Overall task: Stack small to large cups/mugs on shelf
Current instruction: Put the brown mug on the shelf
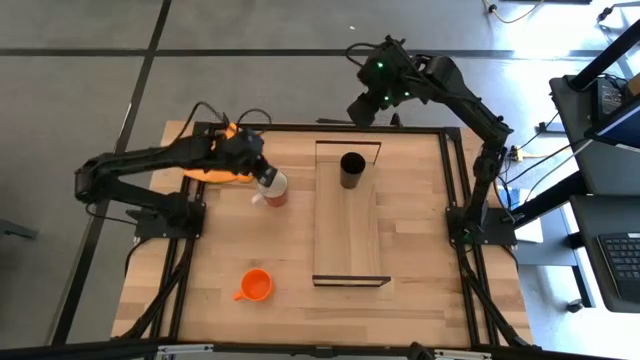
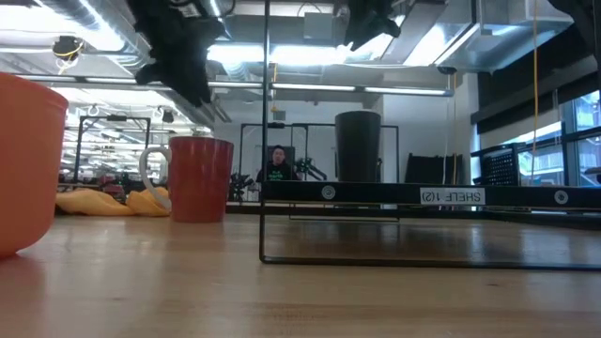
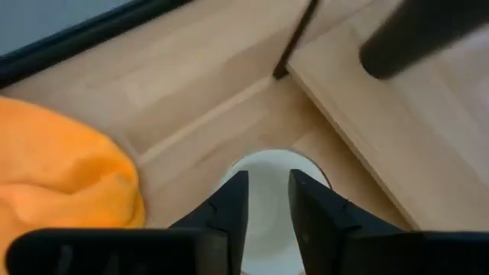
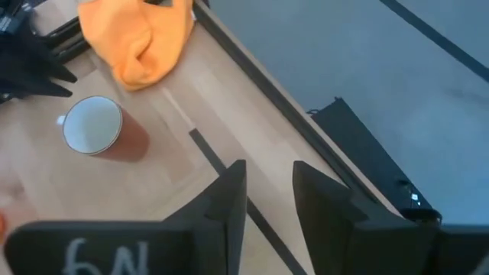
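The left hand hovers directly over the upright red mug — fingers narrowly parted, gripping nothing. The shelf lies beside it, long axis running away across the worktop. The right hand waits beyond the shelf's far end, fingers narrowly apart.

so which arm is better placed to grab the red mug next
Left. The left gripper hangs directly over the red mug, fingers open above its white inside. The right gripper is off past the table's far edge, beyond the shelf and black mug.

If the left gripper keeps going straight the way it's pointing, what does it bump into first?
Probably the red mug. The left gripper points down at its white inside, fingers slightly apart above the opening. It looks likely to meet the rim or go inside, though its height above the mug is unclear.
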Motion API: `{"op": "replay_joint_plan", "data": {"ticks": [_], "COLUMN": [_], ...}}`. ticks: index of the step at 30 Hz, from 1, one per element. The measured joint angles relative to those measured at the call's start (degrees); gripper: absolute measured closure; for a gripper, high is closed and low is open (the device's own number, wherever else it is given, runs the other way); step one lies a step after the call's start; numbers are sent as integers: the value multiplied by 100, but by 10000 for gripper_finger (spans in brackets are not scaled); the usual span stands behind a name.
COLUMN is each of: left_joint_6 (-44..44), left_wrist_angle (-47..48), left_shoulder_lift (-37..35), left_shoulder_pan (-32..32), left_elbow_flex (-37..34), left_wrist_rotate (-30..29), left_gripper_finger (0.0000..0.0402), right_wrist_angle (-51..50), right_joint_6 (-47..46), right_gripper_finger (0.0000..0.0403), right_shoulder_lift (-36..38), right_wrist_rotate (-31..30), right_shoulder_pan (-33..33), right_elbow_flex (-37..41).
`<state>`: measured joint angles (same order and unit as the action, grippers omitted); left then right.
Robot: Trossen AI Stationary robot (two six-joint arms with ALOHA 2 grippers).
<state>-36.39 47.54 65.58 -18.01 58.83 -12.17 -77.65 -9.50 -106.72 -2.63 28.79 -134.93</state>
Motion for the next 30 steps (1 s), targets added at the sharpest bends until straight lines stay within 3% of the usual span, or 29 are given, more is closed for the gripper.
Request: {"op": "replay_joint_plan", "data": {"ticks": [5, 8, 30], "left_joint_6": [-276, -337, 664], "left_wrist_angle": [815, 1178, 960], "left_shoulder_lift": [479, 720, 1479], "left_shoulder_pan": [-694, -834, -779], "left_elbow_flex": [376, 380, 386], "left_wrist_rotate": [1009, 1218, 762], "left_gripper_finger": [292, 287, 285], "right_wrist_angle": [-4, -2, -17], "right_joint_6": [-71, -218, -391], "right_gripper_finger": [293, 293, 293], "right_shoulder_lift": [0, 0, -2], "right_wrist_rotate": [-195, -229, -526], "right_shoulder_pan": [101, 172, 187], "right_elbow_flex": [0, 0, 9]}}
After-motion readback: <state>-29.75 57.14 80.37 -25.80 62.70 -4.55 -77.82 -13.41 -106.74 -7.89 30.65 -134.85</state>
